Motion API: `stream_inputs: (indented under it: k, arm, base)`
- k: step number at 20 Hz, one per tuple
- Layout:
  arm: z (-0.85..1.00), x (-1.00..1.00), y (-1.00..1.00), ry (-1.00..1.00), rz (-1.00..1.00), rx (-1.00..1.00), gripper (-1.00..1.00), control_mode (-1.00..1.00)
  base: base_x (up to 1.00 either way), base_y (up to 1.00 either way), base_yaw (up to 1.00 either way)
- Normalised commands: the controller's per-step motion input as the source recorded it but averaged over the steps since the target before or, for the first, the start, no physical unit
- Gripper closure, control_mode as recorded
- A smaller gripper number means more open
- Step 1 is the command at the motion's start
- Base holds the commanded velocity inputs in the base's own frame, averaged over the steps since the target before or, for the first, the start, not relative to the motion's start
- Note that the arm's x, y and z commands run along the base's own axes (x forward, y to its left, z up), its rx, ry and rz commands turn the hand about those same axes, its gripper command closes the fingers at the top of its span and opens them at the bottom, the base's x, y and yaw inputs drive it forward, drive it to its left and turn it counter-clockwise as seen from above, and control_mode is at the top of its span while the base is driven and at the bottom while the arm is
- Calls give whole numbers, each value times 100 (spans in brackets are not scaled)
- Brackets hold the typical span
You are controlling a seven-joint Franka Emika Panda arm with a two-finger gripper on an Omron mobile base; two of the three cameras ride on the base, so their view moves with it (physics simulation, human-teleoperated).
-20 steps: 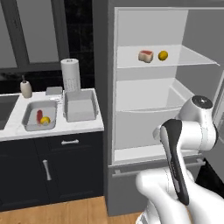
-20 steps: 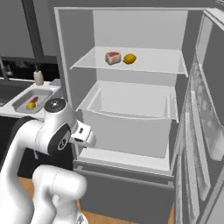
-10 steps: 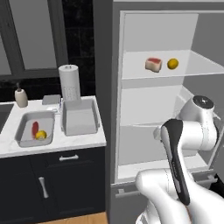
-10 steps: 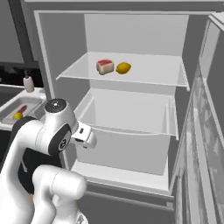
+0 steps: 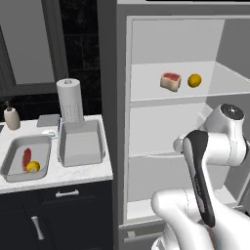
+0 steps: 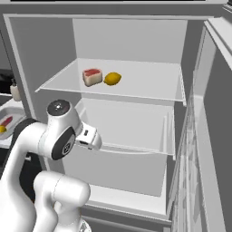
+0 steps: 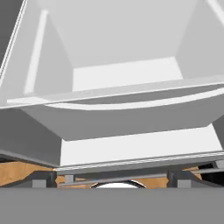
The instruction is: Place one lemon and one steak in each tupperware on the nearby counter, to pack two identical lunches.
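On the upper shelf of the open fridge lie a blocky steak (image 5: 170, 81) (image 6: 92, 76) and, to its right, a lemon (image 5: 194, 80) (image 6: 112, 79). On the counter (image 5: 73, 173) to the left stand two tupperware tubs. The left tupperware (image 5: 12, 161) holds a dark-red strip of steak (image 5: 26, 157) and a second lemon (image 5: 32, 167). The right tupperware (image 5: 81, 144) is bare inside. My gripper (image 7: 113, 179) is open with nothing between its fingertips (image 7: 43, 179). It is held low in front of the fridge, pointing at the lower drawer, far below the shelf food.
A paper towel roll (image 5: 69, 102) stands behind the right tub and a soap bottle (image 5: 11, 117) at the far left. The fridge's drawer (image 7: 127, 109) sits below a glass shelf (image 6: 136, 90). The open fridge door (image 6: 208, 136) walls off the right side. Dark cabinets with a silver handle (image 5: 67, 194) lie under the counter.
The whole picture has shifted: the base has driven toward the fridge, so the counter slid left and the fridge grew larger. The arm's pose and the open gripper are unchanged.
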Motion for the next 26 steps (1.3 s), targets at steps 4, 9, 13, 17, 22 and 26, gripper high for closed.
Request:
stream_inputs:
  k: [4, 9, 13, 17, 22, 26]
  arm:
    - [100, -5, 0, -39, 0, 0, -100, -100]
    - [100, -20, 0, -41, 0, 0, -100, -100]
    - [100, -10, 4, -25, 0, -2, -100, -100]
    - [100, 0, 23, -4, -2, -9, -100, -100]
    - [88, 12, 22, 11, -4, -11, -100, -100]
    - [2, 0, 3, 2, 0, -4, -100, -100]
  base:
    - [0, 0, 0]
    - [0, 0, 0]
    - [0, 0, 0]
    - [0, 0, 0]
    - [0, 0, 0]
    - [0, 0, 0]
